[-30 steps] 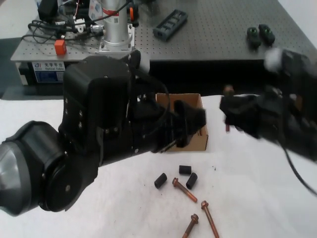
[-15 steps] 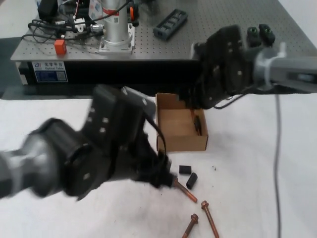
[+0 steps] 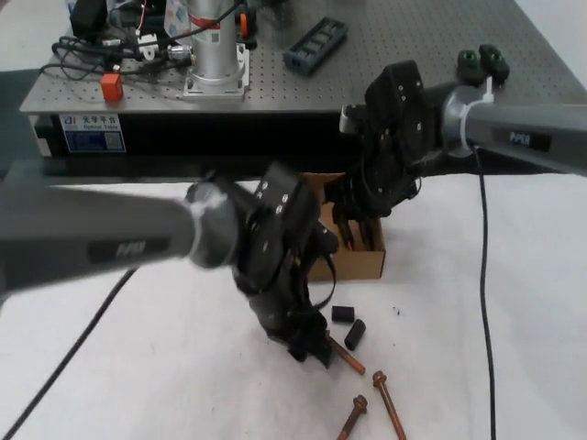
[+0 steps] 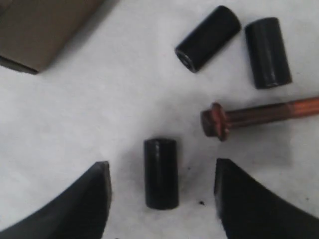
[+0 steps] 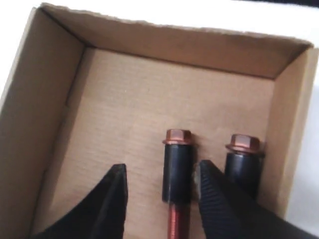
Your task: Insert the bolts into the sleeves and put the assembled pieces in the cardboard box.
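My left gripper (image 4: 162, 167) is open, low over the white cloth, with a loose black sleeve (image 4: 161, 173) lying between its fingers. Two more sleeves (image 4: 207, 31) (image 4: 267, 52) and a copper bolt (image 4: 259, 115) lie just beyond it. From the high view this gripper (image 3: 307, 344) stands in front of the cardboard box (image 3: 362, 261), beside two sleeves (image 3: 342, 313) and a bolt (image 3: 347, 353). My right gripper (image 5: 162, 169) is open inside the box (image 5: 55, 99), its fingers on either side of an assembled bolt and sleeve (image 5: 178, 169). A second assembled piece (image 5: 243, 167) lies next to it.
Two further bolts (image 3: 389, 403) (image 3: 352, 417) lie near the front edge of the cloth. Behind the box stands a raised perforated bench (image 3: 404, 55) carrying cables, a metal post (image 3: 215, 46), an orange block (image 3: 111, 86) and a black holder (image 3: 316, 43).
The left arm has swung away from the camera and down over the loose sleeves. The right arm has come in from the right and lowered its gripper into the box.
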Robot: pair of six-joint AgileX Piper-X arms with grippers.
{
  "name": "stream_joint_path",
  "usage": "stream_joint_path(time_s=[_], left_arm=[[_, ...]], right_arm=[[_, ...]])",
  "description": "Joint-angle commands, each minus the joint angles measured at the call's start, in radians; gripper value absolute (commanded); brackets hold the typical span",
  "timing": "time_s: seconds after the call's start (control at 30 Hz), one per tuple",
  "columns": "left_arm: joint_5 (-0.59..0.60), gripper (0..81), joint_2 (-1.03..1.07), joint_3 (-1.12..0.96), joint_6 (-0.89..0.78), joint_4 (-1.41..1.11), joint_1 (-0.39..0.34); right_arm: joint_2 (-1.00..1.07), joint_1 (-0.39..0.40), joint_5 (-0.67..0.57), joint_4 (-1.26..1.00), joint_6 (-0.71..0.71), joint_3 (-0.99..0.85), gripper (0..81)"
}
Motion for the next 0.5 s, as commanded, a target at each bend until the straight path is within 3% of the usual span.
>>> stream_joint_path(time_s=[0.0,0.1,0.27,0.47], left_arm=[[-0.038,44.0,0.063,-0.138,0.068,0.117,0.035],[-0.034,43.4,0.095,-0.198,0.090,0.159,0.060],[0.039,35.3,0.145,-0.269,0.172,0.245,0.081],[0.103,36.3,0.198,-0.330,0.224,0.353,0.081]], right_arm=[[-0.078,-0.019,-0.051,0.045,-0.020,-0.010,30.5],[-0.132,-0.024,-0.053,0.058,-0.038,0.008,30.2],[-0.255,-0.037,-0.091,0.093,-0.038,0.080,30.2],[-0.386,-0.054,-0.091,0.101,-0.049,0.204,30.2]])
